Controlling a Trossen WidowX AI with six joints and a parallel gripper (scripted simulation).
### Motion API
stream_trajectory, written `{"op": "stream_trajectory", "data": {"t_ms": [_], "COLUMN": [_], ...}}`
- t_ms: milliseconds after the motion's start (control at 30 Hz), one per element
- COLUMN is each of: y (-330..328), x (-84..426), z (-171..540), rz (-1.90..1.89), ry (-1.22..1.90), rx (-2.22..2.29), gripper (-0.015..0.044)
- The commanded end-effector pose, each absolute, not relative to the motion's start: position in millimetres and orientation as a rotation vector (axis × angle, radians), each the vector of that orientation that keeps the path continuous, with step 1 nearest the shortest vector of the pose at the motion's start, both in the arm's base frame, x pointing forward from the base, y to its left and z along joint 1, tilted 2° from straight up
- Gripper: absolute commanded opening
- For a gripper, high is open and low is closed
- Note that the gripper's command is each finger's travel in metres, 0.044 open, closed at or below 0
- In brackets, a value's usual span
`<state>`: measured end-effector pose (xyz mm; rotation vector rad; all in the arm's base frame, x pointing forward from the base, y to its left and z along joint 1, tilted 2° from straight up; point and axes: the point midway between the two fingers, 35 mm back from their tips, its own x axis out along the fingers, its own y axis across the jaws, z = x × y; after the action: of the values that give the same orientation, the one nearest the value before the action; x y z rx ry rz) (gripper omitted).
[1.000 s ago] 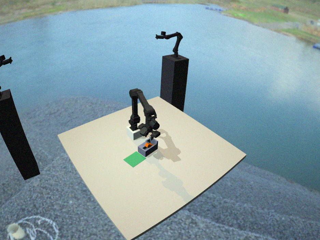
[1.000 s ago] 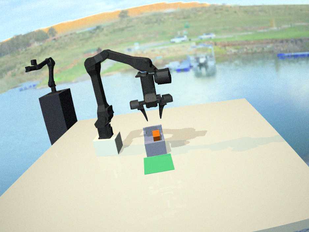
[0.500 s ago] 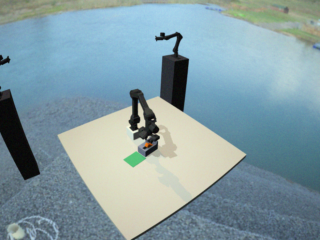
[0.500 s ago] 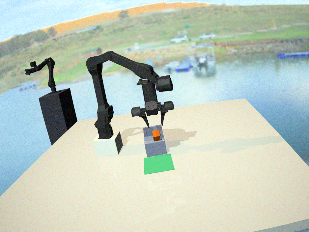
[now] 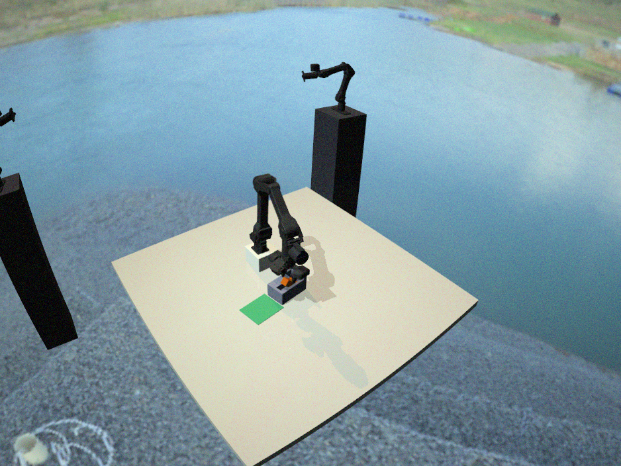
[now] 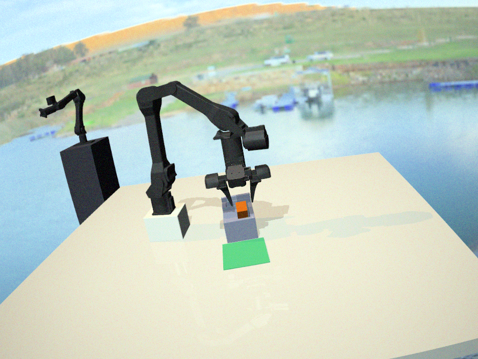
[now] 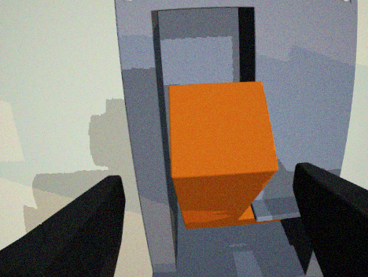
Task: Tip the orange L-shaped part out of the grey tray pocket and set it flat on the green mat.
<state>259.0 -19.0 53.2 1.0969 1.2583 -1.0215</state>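
Note:
The orange part (image 5: 286, 281) (image 6: 241, 205) (image 7: 220, 130) is tilted in the grey tray (image 5: 294, 292) (image 6: 240, 230) (image 7: 307, 98). Its raised end points toward the mat side, with bare pocket visible under and beyond it. Its lower end slopes down into the tray, and its L-shape is mostly hidden in the wrist view. My gripper (image 6: 242, 203) (image 7: 210, 182) is open over the tray, pointing down. One finger is on each side of the part, with a gap on both sides. The green mat (image 5: 260, 308) (image 6: 245, 253) lies bare beside the tray's near end.
The arm's white base block (image 5: 257, 258) (image 6: 165, 228) stands left of the tray in the exterior view. The tray's raised walls surround the pocket. Black pedestals (image 5: 337, 155) (image 6: 90, 170) with other arms stand beyond the table (image 5: 200, 300) (image 6: 154, 309).

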Motion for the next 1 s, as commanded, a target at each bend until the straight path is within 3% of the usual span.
{"op": "stream_trajectory", "data": {"t_ms": [0,333,467,833,967], "y": [-18.5,-18.2,-18.6,-18.6,-18.6], "x": [258.9,258.5,258.8,258.8,258.8], "z": [47.1,32.2,35.7,35.7,35.7], "rz": [-1.025,-1.025,-1.022,-1.022,-1.022], "ry": [1.258,1.258,1.259,1.259,1.259], "rx": [1.101,1.101,1.097,1.097,1.097], "gripper": [0.0280,0.0280,0.0175,0.0102,0.0000]}}
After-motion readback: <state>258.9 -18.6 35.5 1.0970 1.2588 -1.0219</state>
